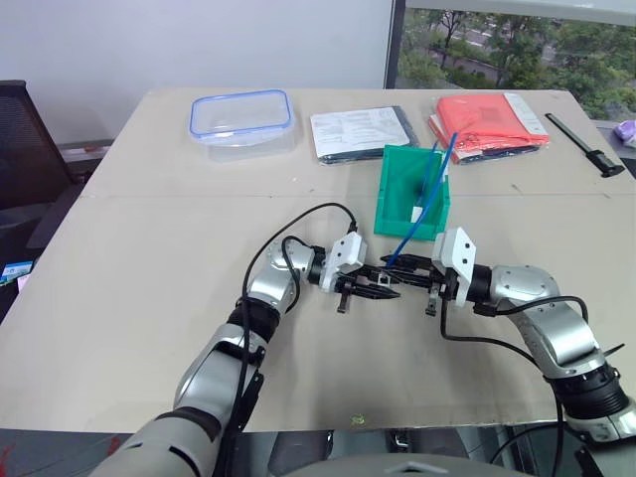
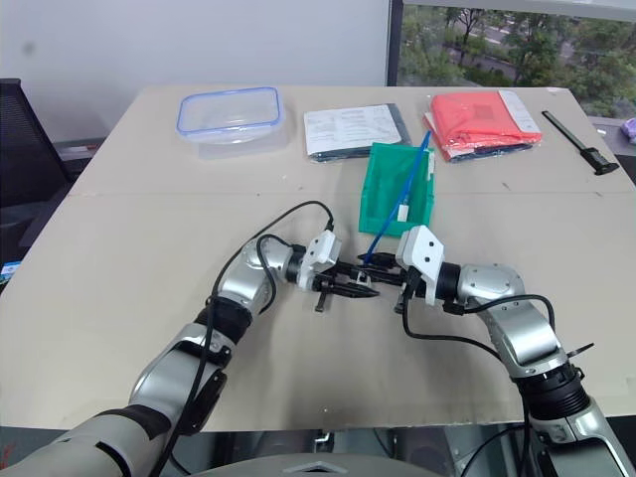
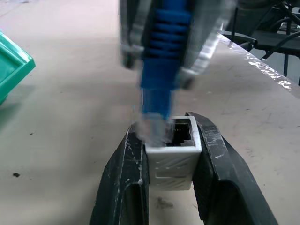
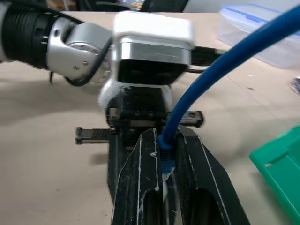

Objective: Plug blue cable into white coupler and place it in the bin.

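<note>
At white coupler [image 3: 172, 151] socket, blue cable [image 3: 159, 79] plug blurred.

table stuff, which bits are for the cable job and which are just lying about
For the job:
- blue cable, in the right gripper
- white coupler, in the left gripper
- green bin

Just lying about:
- clear food box
- paper sheets
- red folder
- black tool
</note>
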Controlling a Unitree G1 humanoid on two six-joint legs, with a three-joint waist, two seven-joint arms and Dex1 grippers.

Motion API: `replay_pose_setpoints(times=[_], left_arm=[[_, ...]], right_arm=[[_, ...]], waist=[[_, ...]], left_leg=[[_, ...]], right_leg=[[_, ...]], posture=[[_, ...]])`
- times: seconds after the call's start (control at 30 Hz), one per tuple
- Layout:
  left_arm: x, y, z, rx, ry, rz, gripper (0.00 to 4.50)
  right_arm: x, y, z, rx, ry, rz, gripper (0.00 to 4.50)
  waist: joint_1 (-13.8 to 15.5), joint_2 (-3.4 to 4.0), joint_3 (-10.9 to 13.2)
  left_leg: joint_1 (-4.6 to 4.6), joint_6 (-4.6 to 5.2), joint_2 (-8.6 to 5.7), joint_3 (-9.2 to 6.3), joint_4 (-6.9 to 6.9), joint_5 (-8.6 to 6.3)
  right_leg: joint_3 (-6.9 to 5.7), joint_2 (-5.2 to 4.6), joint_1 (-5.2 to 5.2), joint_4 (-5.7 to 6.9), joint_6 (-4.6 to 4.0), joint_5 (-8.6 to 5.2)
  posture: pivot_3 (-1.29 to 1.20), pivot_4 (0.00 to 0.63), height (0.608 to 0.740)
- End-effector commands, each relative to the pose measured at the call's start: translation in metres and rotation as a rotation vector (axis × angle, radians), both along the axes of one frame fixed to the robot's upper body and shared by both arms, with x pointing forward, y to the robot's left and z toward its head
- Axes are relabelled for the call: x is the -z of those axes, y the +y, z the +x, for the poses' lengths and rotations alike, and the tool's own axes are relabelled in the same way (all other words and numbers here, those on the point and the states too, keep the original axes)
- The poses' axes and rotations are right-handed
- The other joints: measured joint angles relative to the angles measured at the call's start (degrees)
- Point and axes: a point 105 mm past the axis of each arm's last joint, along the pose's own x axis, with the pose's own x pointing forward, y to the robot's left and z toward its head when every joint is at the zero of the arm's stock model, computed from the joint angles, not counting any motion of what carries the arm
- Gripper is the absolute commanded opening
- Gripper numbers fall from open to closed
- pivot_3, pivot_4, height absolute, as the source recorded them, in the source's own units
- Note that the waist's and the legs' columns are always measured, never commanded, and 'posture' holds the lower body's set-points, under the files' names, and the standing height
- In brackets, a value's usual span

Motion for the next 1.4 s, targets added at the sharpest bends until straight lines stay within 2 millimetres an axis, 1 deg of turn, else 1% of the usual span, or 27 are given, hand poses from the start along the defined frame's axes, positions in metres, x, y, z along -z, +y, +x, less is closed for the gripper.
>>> replay_pose_setpoints(times=[0.03, 0.23, 0.4, 0.5, 0.57, 0.63, 0.7, 0.8, 0.87, 0.93, 1.0, 1.1, 1.13, 1.17, 1.2, 1.23, 1.3, 1.37, 1.4], left_arm=[[-0.013, -0.002, 0.003, -0.002, -0.031, -0.047, 0.60], [-0.013, -0.002, 0.002, 0.000, -0.024, -0.046, 0.60], [-0.012, -0.001, 0.002, 0.005, -0.021, -0.040, 0.60], [-0.013, -0.003, 0.002, 0.008, -0.021, -0.045, 0.60], [-0.015, -0.006, 0.001, 0.011, -0.021, -0.055, 0.60], [-0.019, -0.009, 0.002, 0.008, -0.018, -0.080, 0.60], [-0.025, -0.012, 0.002, 0.006, -0.013, -0.107, 0.60], [-0.034, -0.014, 0.002, 0.007, -0.009, -0.138, 0.60], [-0.038, -0.015, 0.002, 0.005, -0.005, -0.155, 0.60], [-0.038, -0.014, 0.002, 0.004, -0.004, -0.153, 0.60], [-0.036, -0.013, 0.000, 0.004, -0.001, -0.146, 0.60], [-0.028, -0.010, -0.004, 0.011, 0.009, -0.123, 0.60], [-0.028, -0.010, -0.004, 0.011, 0.011, -0.123, 0.60], [-0.027, -0.010, -0.004, 0.010, 0.012, -0.124, 0.60], [-0.028, -0.011, -0.005, 0.010, 0.012, -0.125, 0.60], [-0.028, -0.011, -0.004, 0.010, 0.012, -0.126, 0.60], [-0.029, -0.012, -0.004, 0.008, 0.008, -0.129, 0.60], [-0.031, -0.013, -0.002, 0.004, 0.004, -0.136, 0.60], [-0.032, -0.014, -0.002, 0.001, 0.003, -0.140, 0.60]], right_arm=[[0.005, -0.001, -0.005, -0.046, 0.016, -0.041, 0.00], [0.016, -0.006, -0.005, -0.056, 0.017, -0.121, 0.00], [0.016, -0.010, -0.001, -0.047, 0.010, -0.129, 0.00], [0.019, -0.007, -0.002, -0.063, 0.019, -0.141, 0.00], [0.027, -0.004, -0.004, -0.079, 0.035, -0.170, 0.00], [0.038, -0.003, -0.005, -0.078, 0.087, -0.168, 0.00], [0.057, -0.007, -0.008, -0.084, 0.136, -0.229, 0.00], [0.078, -0.012, -0.014, -0.084, 0.240, -0.272, 0.00], [0.085, -0.014, -0.017, -0.080, 0.274, -0.278, 0.00], [0.081, -0.012, -0.017, -0.075, 0.260, -0.242, 0.00], [0.074, -0.009, -0.014, -0.066, 0.246, -0.206, 0.00], [0.041, -0.001, -0.003, -0.046, 0.204, -0.048, 0.00], [0.042, -0.002, -0.003, -0.055, 0.176, -0.083, 0.00], [0.049, -0.005, -0.005, -0.069, 0.164, -0.143, 0.00], [0.061, -0.010, -0.009, -0.086, 0.177, -0.214, 0.00], [0.070, -0.014, -0.013, -0.098, 0.191, -0.257, 0.00], [0.085, -0.020, -0.018, -0.108, 0.227, -0.301, 0.00], [0.095, -0.022, -0.021, -0.107, 0.252, -0.313, 0.00], [0.104, -0.024, -0.024, -0.106, 0.284, -0.332, 0.00]], waist=[[0.00, 0.00, 0.00], [0.01, 0.00, 0.00], [0.01, 0.00, 0.00], [0.01, 0.00, 0.00], [0.01, 0.00, 0.00], [-0.01, 0.00, 0.00], [-0.01, 0.00, 0.00], [0.00, 0.00, -0.03], [0.03, 0.00, -0.03], [0.02, 0.01, -0.04], [0.01, 0.00, -0.04], [0.01, 0.00, -0.04], [0.01, 0.01, -0.04], [-0.03, 0.03, -0.03], [-0.02, 0.02, -0.03], [-0.02, 0.03, -0.03], [0.06, 0.00, -0.06], [0.09, -0.01, -0.07], [0.07, -0.01, -0.08]], left_leg=[[0.00, 0.00, 0.00, 0.00, 0.00, 0.00], [0.01, 0.00, 0.00, 0.00, 0.03, 0.00], [0.01, 0.00, 0.00, -0.01, 0.04, 0.00], [0.01, 0.00, 0.00, 0.00, 0.04, 0.00], [0.01, 0.00, 0.00, 0.00, 0.04, 0.00], [0.01, 0.00, 0.00, 0.00, 0.04, 0.00], [0.01, 0.00, -0.01, -0.01, 0.04, 0.00], [0.04, 0.00, 0.00, 0.01, 0.05, 0.00], [0.04, 0.00, 0.00, 0.00, 0.06, 0.00], [0.05, 0.00, 0.00, 0.00, 0.06, 0.00], [0.05, 0.00, 0.01, 0.00, 0.06, 0.00], [0.04, 0.00, 0.02, -0.01, 0.06, 0.00], [0.04, 0.00, 0.03, -0.02, 0.06, 0.00], [0.04, 0.00, 0.04, -0.02, 0.06, 0.00], [0.05, 0.00, 0.03, 0.00, 0.06, 0.00], [0.05, 0.00, 0.03, 0.00, 0.06, 0.00], [0.07, 0.00, 0.02, 0.01, 0.07, 0.00], [0.07, 0.00, 0.01, 0.00, 0.08, 0.00], [0.07, 0.00, 0.01, 0.01, 0.08, 0.00]], right_leg=[[0.00, 0.00, 0.00, 0.00, 0.00, 0.00], [0.00, 0.00, 0.00, 0.04, 0.00, 0.00], [0.00, 0.00, 0.00, 0.04, 0.00, 0.00], [0.00, 0.00, 0.00, 0.04, 0.00, 0.00], [0.00, 0.00, 0.00, 0.04, 0.00, 0.00], [0.00, 0.00, 0.00, 0.05, 0.00, 0.00], [0.00, 0.00, 0.00, 0.05, 0.00, 0.00], [0.01, 0.00, 0.01, 0.06, 0.00, 0.00], [0.00, 0.00, 0.02, 0.07, 0.00, 0.00], [0.01, 0.00, 0.02, 0.08, 0.00, 0.00], [0.01, 0.00, 0.02, 0.07, 0.00, 0.00], [0.01, 0.00, 0.02, 0.07, 0.00, 0.00], [0.00, 0.01, 0.02, 0.07, 0.00, 0.00], [0.00, 0.01, 0.02, 0.09, -0.01, 0.00], [0.02, 0.01, 0.01, 0.10, -0.01, 0.00], [0.02, 0.01, 0.01, 0.10, -0.01, 0.00], [0.02, 0.00, 0.02, 0.09, -0.01, 0.00], [0.00, 0.00, 0.04, 0.09, 0.00, 0.00], [0.01, 0.00, 0.04, 0.09, -0.01, 0.00]], posture=[[0.00, 0.150, 0.737], [0.00, 0.150, 0.737], [0.00, 0.150, 0.737], [0.00, 0.150, 0.737], [0.00, 0.150, 0.737], [0.00, 0.150, 0.737], [0.00, 0.150, 0.737], [0.00, 0.150, 0.737], [0.00, 0.150, 0.737], [0.00, 0.150, 0.737], [0.00, 0.150, 0.737], [0.00, 0.150, 0.737], [0.00, 0.150, 0.737], [0.00, 0.150, 0.737], [0.00, 0.150, 0.737], [0.00, 0.150, 0.737], [0.00, 0.150, 0.737], [0.00, 0.150, 0.737], [0.00, 0.150, 0.737]])
